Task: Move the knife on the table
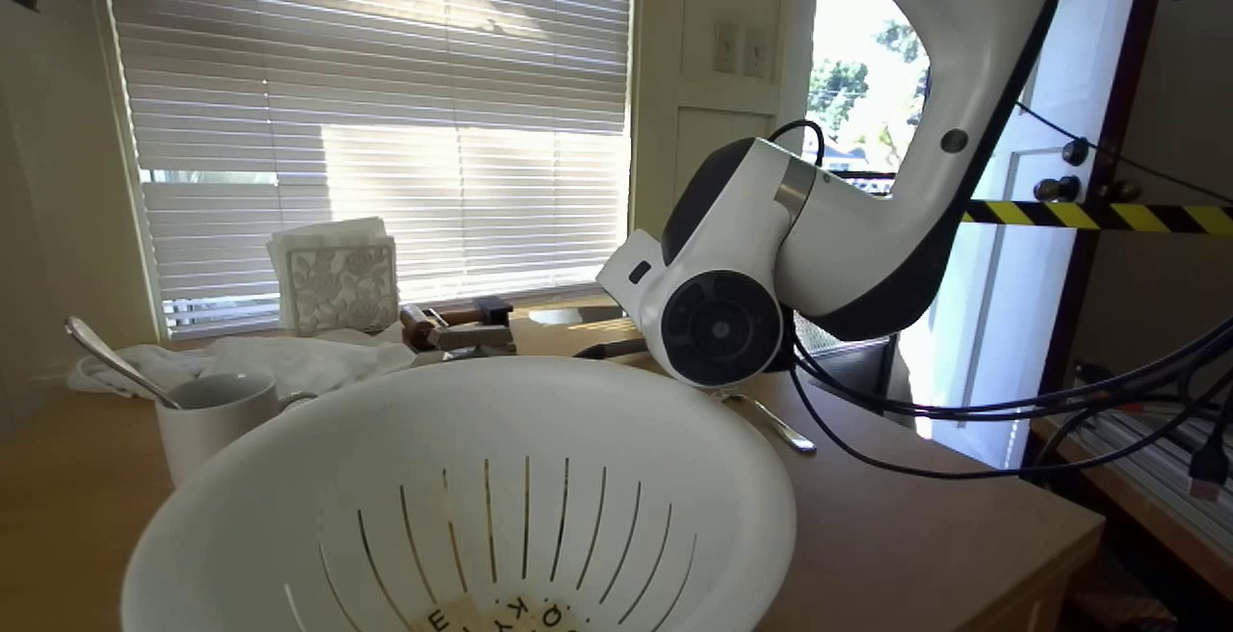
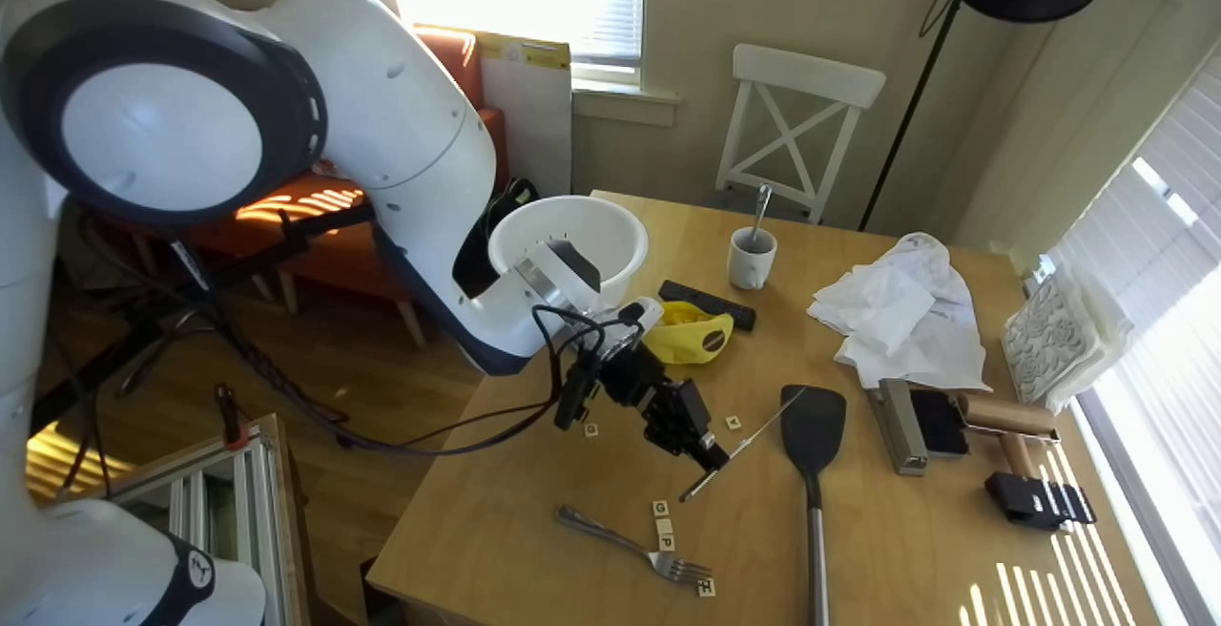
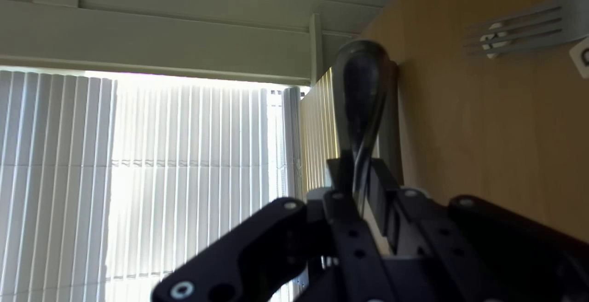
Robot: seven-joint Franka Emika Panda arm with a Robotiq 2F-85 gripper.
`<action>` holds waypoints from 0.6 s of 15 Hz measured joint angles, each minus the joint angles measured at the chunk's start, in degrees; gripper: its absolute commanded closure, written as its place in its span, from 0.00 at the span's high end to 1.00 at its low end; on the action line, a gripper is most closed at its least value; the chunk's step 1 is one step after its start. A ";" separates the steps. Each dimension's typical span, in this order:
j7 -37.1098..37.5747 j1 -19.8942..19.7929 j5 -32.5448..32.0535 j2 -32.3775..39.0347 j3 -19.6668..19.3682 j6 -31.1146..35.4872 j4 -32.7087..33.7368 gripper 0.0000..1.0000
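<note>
My gripper (image 2: pixel 715 461) is shut on a thin metal knife (image 2: pixel 744 445). The knife slants across the fingertips in an exterior view and appears to be above the table (image 2: pixel 515 483). In the wrist view the fingers (image 3: pixel 361 177) pinch the knife (image 3: pixel 365 76), whose rounded, shiny end points up and away past the fingertips. The light tan table also shows in the wrist view (image 3: pixel 478 136) on the right and in an exterior view (image 1: pixel 915 536). There the arm and the white colander hide the gripper and part of the knife.
A fork (image 2: pixel 610 536) and small letter tiles (image 2: pixel 665 527) lie near the gripper. A black spatula (image 2: pixel 814 426) lies beyond it. A white colander (image 1: pixel 482 410), mug (image 2: pixel 751 263), yellow pouch (image 2: pixel 687 338), black bar (image 2: pixel 706 304), white cloth (image 2: pixel 906 311) and napkin holder (image 2: pixel 1049 340) stand around.
</note>
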 measured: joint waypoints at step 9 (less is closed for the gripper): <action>-5.96 0.09 -1.93 0.27 0.58 -2.36 -0.32 0.04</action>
